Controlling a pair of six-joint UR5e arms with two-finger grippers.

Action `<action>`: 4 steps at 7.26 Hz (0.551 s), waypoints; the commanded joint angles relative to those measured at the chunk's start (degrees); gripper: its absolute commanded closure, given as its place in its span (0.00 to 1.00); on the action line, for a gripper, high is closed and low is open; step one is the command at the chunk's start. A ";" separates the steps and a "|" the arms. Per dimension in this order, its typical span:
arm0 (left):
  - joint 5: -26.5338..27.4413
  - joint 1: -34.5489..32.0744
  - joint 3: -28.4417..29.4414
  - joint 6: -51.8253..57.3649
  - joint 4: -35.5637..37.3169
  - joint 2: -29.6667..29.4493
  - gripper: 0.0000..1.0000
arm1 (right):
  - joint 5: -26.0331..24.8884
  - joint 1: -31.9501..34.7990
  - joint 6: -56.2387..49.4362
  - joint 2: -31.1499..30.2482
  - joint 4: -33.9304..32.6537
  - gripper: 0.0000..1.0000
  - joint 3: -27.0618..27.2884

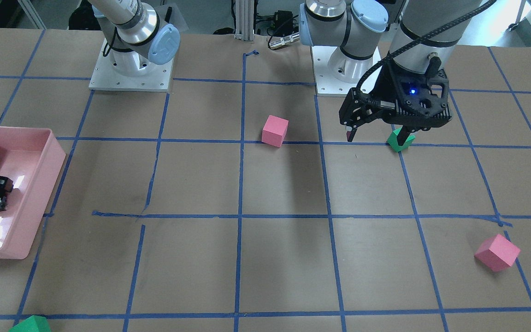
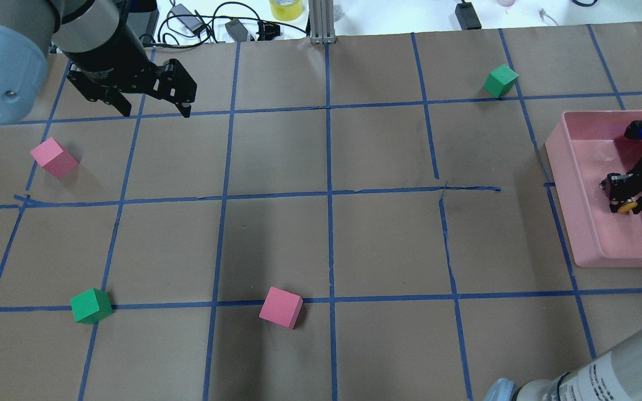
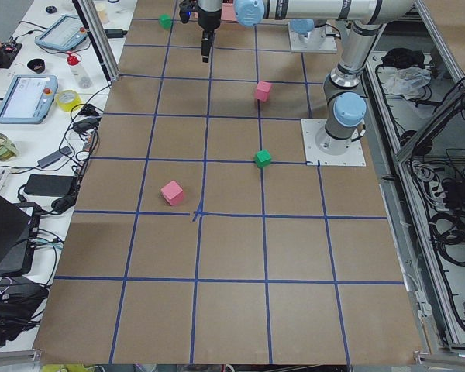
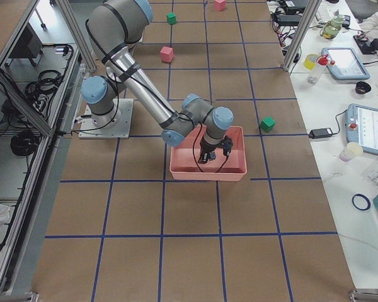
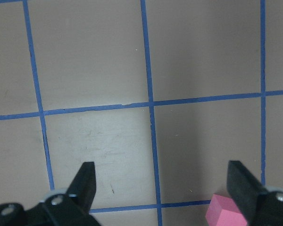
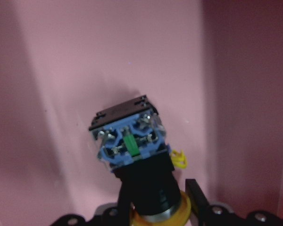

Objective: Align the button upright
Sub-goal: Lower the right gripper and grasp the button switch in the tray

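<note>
The button [image 6: 129,141] has a yellow cap, a black neck and a squarish base with blue and green parts. My right gripper [image 6: 153,202] is shut on its neck by the cap, with the base pointing away from the wrist camera. It holds the button tilted inside the pink tray [image 2: 563,167]. In the overhead view the yellow cap [image 2: 627,208] shows under the right gripper [image 2: 625,195]. My left gripper [image 2: 156,108] is open and empty, hovering over the table's far left part, with its fingertips [image 5: 87,181] wide apart.
Two pink cubes [image 2: 53,157] [image 2: 281,307] and two green cubes [image 2: 91,306] [image 2: 501,81] lie scattered on the brown gridded table. A pink cube corner [image 5: 224,212] shows beside the left gripper's finger. The tray walls surround the right gripper.
</note>
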 commanded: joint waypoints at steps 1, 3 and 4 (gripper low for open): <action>-0.03 0.00 0.00 0.25 0.09 -0.09 0.00 | 0.60 -0.04 0.15 -3.00 0.65 1.00 -0.50; -0.03 0.00 0.00 0.08 0.00 -0.01 0.00 | 2.89 0.57 0.33 -7.31 2.06 1.00 -0.58; -0.12 0.09 0.00 0.16 0.00 -0.01 0.00 | 3.59 1.44 0.33 -9.24 2.32 1.00 -0.67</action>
